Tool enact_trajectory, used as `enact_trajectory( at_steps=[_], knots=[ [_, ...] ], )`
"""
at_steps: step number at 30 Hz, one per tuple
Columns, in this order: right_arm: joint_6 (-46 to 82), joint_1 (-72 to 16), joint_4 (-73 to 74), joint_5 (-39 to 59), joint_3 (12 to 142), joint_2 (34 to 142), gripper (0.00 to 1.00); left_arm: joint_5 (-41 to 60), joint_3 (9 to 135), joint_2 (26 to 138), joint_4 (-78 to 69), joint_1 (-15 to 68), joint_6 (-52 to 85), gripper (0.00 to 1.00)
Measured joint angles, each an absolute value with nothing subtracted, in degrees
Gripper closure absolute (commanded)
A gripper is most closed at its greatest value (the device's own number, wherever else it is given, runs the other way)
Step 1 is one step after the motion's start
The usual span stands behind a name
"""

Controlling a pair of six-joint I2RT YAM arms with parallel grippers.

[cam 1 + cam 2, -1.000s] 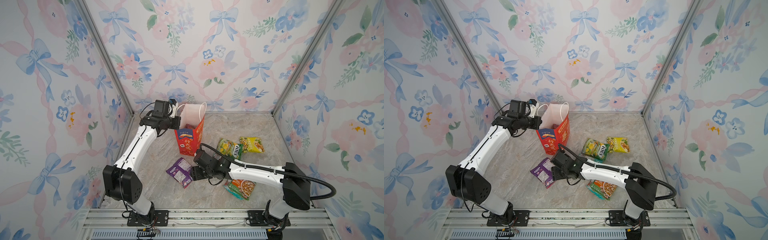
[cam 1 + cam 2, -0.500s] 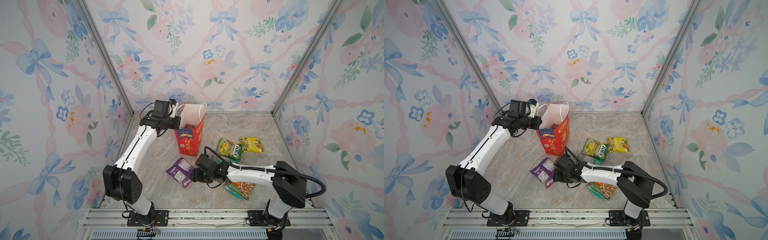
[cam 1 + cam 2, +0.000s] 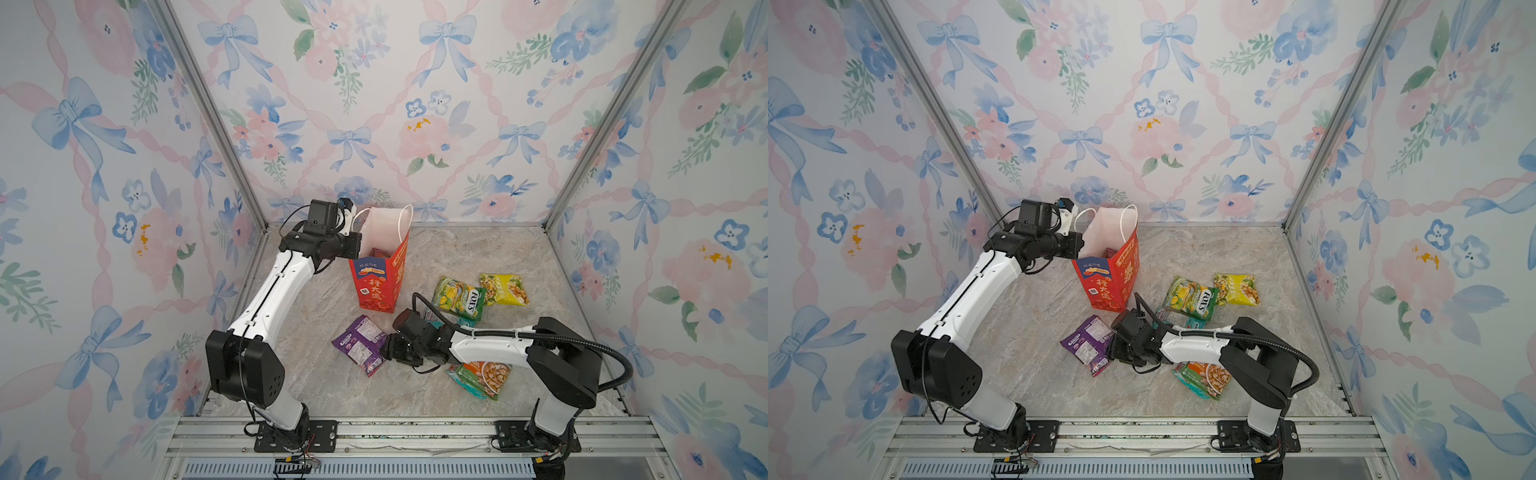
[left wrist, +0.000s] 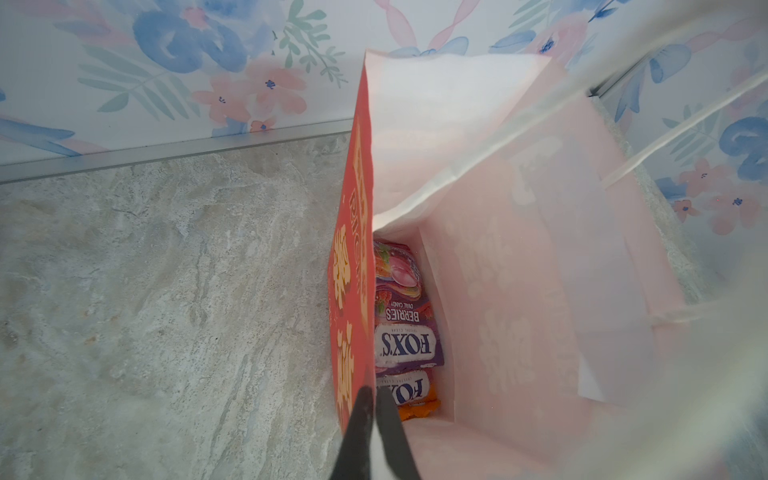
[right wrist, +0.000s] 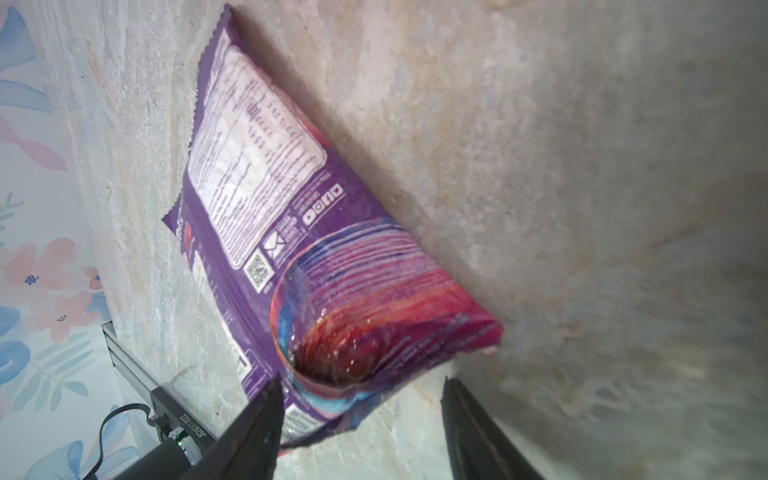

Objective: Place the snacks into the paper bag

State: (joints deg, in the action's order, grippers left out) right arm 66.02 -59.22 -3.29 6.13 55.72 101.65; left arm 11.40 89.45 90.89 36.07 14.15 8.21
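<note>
Left gripper (image 4: 371, 409) is pinched tight on the paper bag (image 3: 376, 278) rim. Right gripper (image 5: 361, 399), jaws apart, straddles the purple packet's (image 5: 291, 232) end, just in front of the bag.

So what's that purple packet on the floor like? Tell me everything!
The purple packet is a flat, shiny, crinkly plastic pouch with zigzag-cut ends. It lies back side up on the stone-look floor, showing a white panel of small print, a square code and a pink-red striped patch. It sits in front of the red paper bag, apart from it. The right gripper has its open jaws on either side of one end, not yet squeezing.
</note>
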Motion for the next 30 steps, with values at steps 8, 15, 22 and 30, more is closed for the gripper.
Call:
enact_trajectory(
  at_steps=[8,15,22,30],
  knots=[
    [68.1,-59.2,-0.9,5.8,55.2,102.6,0.54,11.4,89.4,90.9,36.1,14.2,8.2,1.00],
    [67.9,-58.7,-0.8,4.3,55.1,102.8,0.77,11.4,89.4,90.9,36.1,14.2,8.2,1.00],
    [65.6,-58.6,-0.9,2.7,55.1,102.8,0.98,11.4,89.4,90.9,36.1,14.2,8.2,1.00],
    [61.1,-58.6,-4.3,-0.9,55.5,99.5,1.00,11.4,89.4,90.9,36.1,14.2,8.2,1.00]
  ],
)
